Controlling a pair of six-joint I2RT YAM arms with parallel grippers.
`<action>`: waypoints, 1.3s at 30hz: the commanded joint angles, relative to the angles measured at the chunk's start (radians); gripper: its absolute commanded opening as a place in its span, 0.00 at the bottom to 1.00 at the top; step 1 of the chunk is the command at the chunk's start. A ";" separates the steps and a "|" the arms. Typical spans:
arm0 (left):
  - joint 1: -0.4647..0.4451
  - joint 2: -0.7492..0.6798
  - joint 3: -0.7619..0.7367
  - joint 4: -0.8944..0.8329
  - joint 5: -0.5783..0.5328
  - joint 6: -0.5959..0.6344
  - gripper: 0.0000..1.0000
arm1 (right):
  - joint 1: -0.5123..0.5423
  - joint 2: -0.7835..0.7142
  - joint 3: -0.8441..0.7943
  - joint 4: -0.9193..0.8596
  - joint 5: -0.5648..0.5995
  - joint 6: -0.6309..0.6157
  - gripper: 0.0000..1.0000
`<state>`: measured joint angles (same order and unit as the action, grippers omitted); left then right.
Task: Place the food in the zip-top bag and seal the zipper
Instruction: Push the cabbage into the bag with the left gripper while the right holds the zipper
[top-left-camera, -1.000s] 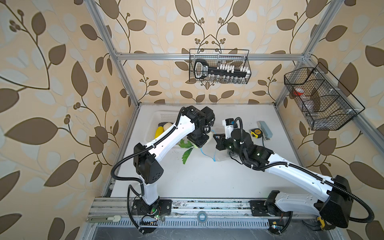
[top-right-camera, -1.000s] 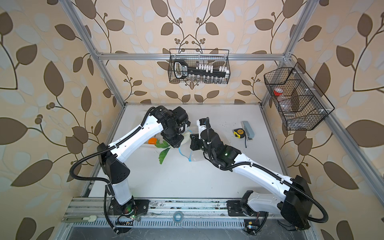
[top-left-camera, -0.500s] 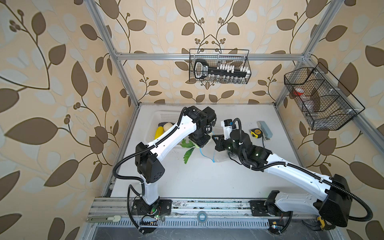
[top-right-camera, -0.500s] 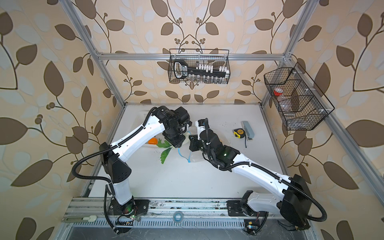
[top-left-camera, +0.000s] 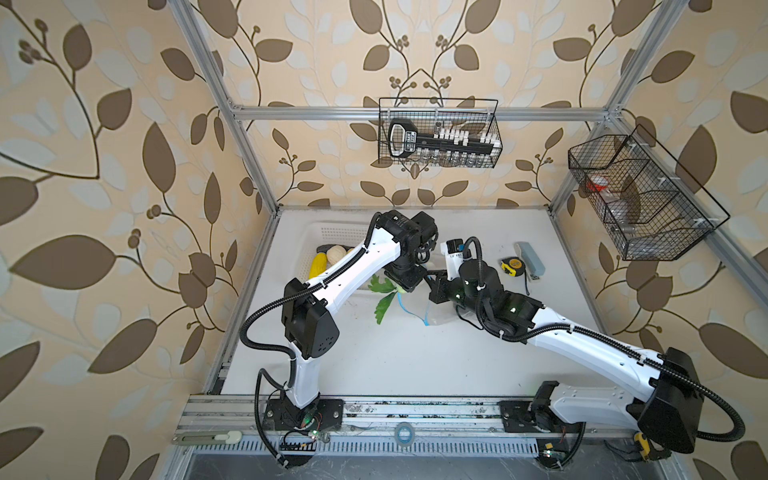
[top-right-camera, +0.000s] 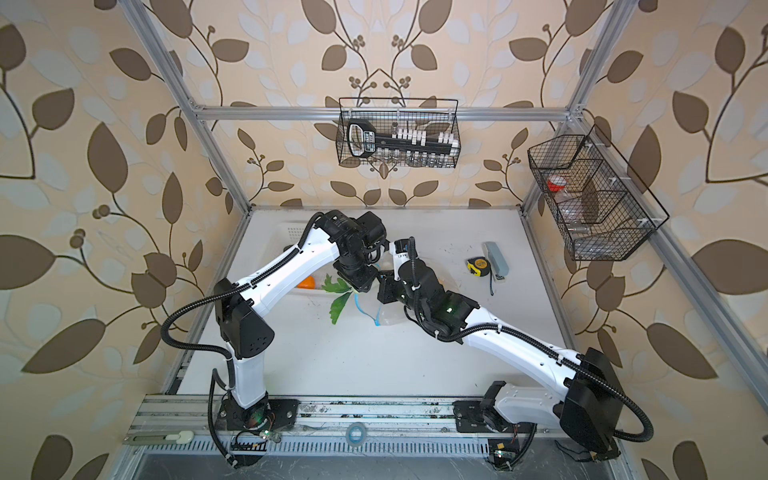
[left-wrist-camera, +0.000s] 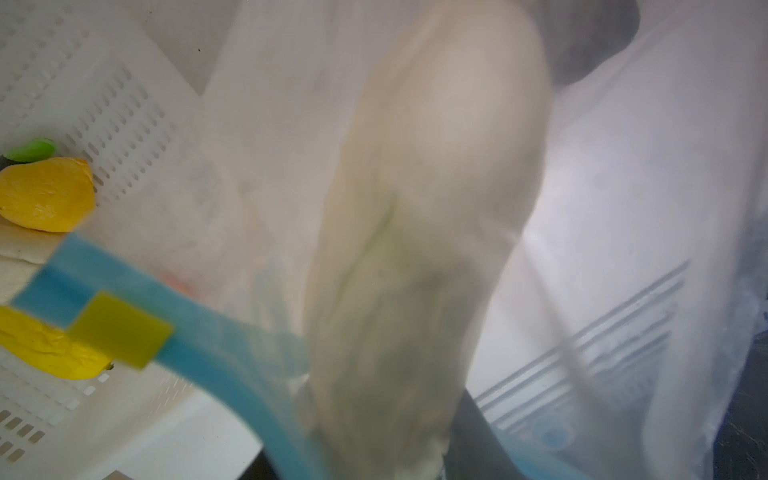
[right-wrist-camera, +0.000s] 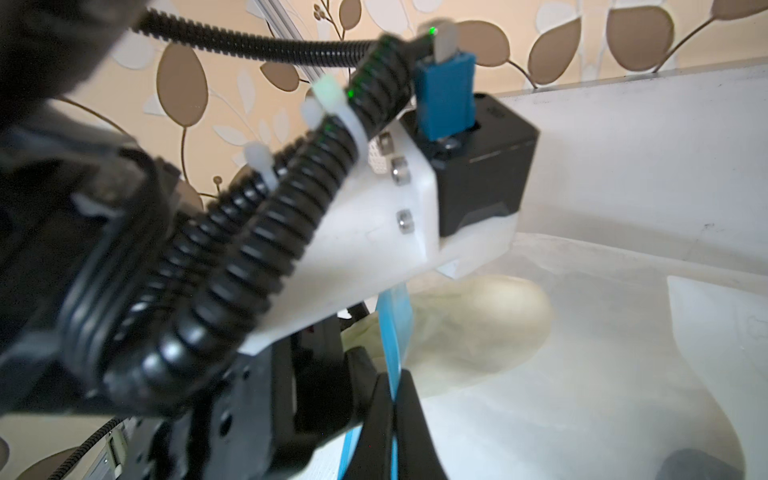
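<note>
The zip-top bag (top-left-camera: 434, 315) lies crinkled at mid-table, and its mouth is lifted by the blue zipper (right-wrist-camera: 395, 332). My right gripper (right-wrist-camera: 395, 401) is shut on that zipper strip. The strip's yellow end (left-wrist-camera: 120, 330) shows in the left wrist view. My left gripper (top-left-camera: 409, 286) is shut on the pale white radish. The radish (right-wrist-camera: 478, 324) reaches in through the bag's mouth behind clear plastic. Its green leaves hang from my left gripper just left of the bag. Corn (top-left-camera: 318, 266), cauliflower (top-left-camera: 336, 253) and an orange (top-right-camera: 306, 282) sit in the white basket.
The white perforated basket (top-left-camera: 332, 232) stands at the back left, under the left arm. A yellow tape measure (top-left-camera: 510, 266) and a grey-blue block (top-left-camera: 530, 257) lie at the back right. Wire baskets (top-left-camera: 440, 133) hang on the back and right walls.
My left gripper has edged right, toward the right gripper and the bag's mouth, with the radish in it. The right gripper has kept its hold on the zipper.
</note>
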<state>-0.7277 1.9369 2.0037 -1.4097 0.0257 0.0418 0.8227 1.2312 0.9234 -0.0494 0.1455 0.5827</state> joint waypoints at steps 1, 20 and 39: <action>-0.009 0.006 0.038 -0.020 0.014 0.005 0.33 | 0.006 0.003 -0.012 0.018 -0.006 -0.009 0.00; -0.024 0.051 0.074 -0.034 0.006 0.011 0.38 | 0.006 0.003 -0.009 0.013 -0.005 0.001 0.00; -0.033 0.051 0.056 -0.043 0.032 0.013 0.53 | 0.007 0.003 0.002 0.006 -0.004 0.007 0.00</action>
<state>-0.7418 1.9862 2.0483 -1.4475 0.0238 0.0490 0.8219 1.2320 0.9199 -0.0799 0.1684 0.5865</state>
